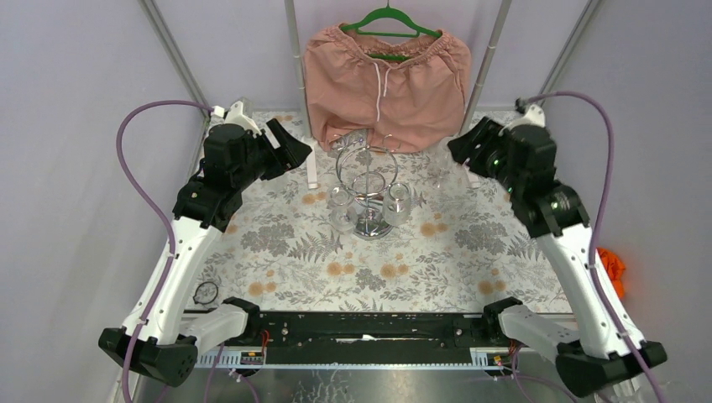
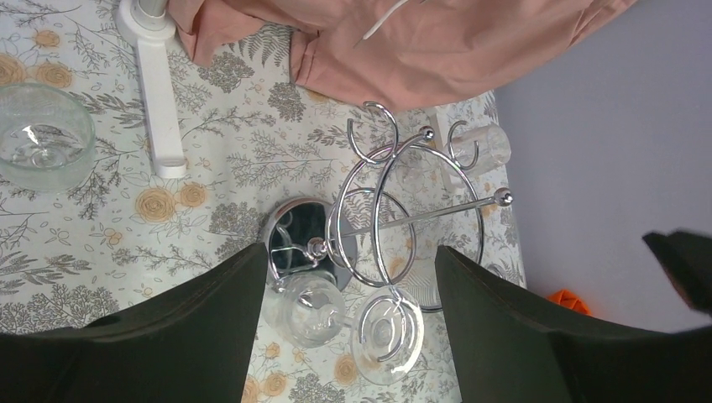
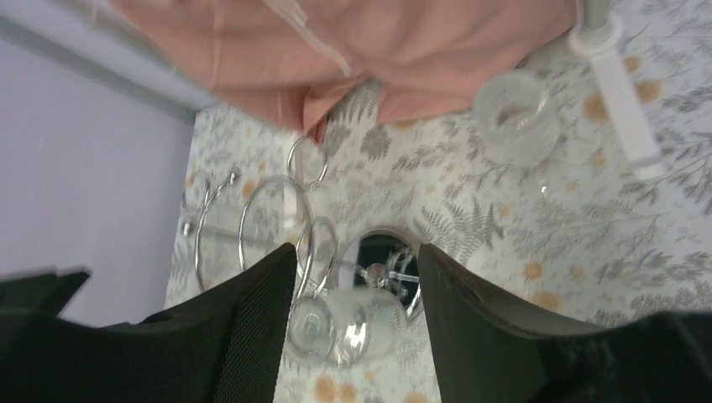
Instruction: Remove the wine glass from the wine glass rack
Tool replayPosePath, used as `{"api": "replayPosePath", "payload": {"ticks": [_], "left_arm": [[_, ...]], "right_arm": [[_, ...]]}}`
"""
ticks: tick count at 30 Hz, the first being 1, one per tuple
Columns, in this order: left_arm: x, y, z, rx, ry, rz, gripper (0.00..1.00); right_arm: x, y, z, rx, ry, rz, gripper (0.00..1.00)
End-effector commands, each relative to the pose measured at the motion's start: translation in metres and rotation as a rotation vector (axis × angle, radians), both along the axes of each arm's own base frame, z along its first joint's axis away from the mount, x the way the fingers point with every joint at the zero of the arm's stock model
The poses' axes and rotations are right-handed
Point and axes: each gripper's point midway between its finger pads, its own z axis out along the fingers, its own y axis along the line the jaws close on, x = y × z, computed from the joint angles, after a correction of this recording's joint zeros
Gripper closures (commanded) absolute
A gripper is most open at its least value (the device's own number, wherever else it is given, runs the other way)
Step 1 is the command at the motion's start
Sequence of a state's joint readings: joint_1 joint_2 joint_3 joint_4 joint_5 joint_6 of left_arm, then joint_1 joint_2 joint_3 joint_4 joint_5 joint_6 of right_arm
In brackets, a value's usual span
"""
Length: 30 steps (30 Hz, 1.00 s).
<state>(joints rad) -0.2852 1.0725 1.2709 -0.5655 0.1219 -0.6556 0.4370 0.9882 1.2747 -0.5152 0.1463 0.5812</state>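
As the left pincer (image 1: 298, 151) gapes, the wine glass rack (image 1: 369, 193) stands beyond.

- Top external: high, behind, looks down on wine glass rack (image 1: 367, 191).
- Left wrist: close, left of rack.
- Right wrist: close, right; all share rack.

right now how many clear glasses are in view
4. Two clear glasses hang from the shiny chrome wire rack's near side, one left, one right. Two stand on the floral table: one by the left white stand foot, one by the right foot. More may be hidden.
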Motion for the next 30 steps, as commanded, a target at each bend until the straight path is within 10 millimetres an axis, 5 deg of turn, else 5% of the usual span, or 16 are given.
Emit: {"api": "replayPosePath", "payload": {"ticks": [1,7,16,30], "left_arm": [[0.007,-0.003,0.008,-0.024,-0.040,-0.007,0.19],[0.006,0.000,0.008,-0.013,-0.048,0.000,0.19],[0.011,-0.005,-0.002,-0.019,-0.025,-0.017,0.19],[0.014,-0.012,-0.009,-0.044,-0.021,-0.040,0.19]], "right_arm": [[0.031,-0.017,0.033,0.126,-0.046,0.079,0.38],[0.052,-0.040,0.016,0.178,-0.025,0.085,0.41],[0.039,-0.021,-0.019,0.611,0.039,0.355,0.42],[0.004,0.013,-0.054,0.577,0.160,0.491,0.42]]}}
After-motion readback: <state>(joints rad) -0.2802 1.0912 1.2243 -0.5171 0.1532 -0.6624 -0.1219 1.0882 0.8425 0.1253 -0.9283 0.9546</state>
